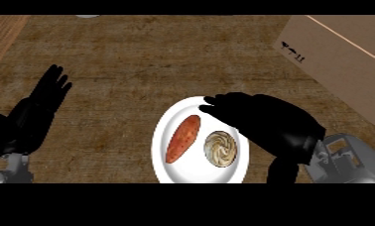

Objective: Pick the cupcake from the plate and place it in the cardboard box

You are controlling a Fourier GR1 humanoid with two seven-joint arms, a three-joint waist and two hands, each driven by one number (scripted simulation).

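Lying on a white plate (164, 163) near the lower middle of the head view, the cupcake (220, 148) shows its pale swirled top and sits on the plate's right half. Just to its left on the same plate lies a long orange-red sweet potato (182, 139), tilted so its upper end leans to the right; the two are close together but do not touch. The plate rests on a brown, wood-grained worktop (147, 56).

The right hand (267, 121) comes in from the lower right and hangs over the plate's upper right part, its dark back turned toward the view. Its fingers (214, 104) stretch out toward the upper left across the plate's rim, fairly straight, and they are wrapped round nothing. The cupcake lies just below and left of the palm, uncovered and unheld; whether the hand touches the plate I cannot tell. The grey forearm (341, 163) shows at the lower right corner.

The left hand (40, 106) is at the left edge, well apart from the plate, open with its fingers straight and pointing up, resting and holding nothing.

The cardboard box (333, 59) stands at the upper right, reaching the view's right edge, with small black shipping marks printed on its side. It is well apart from the plate.
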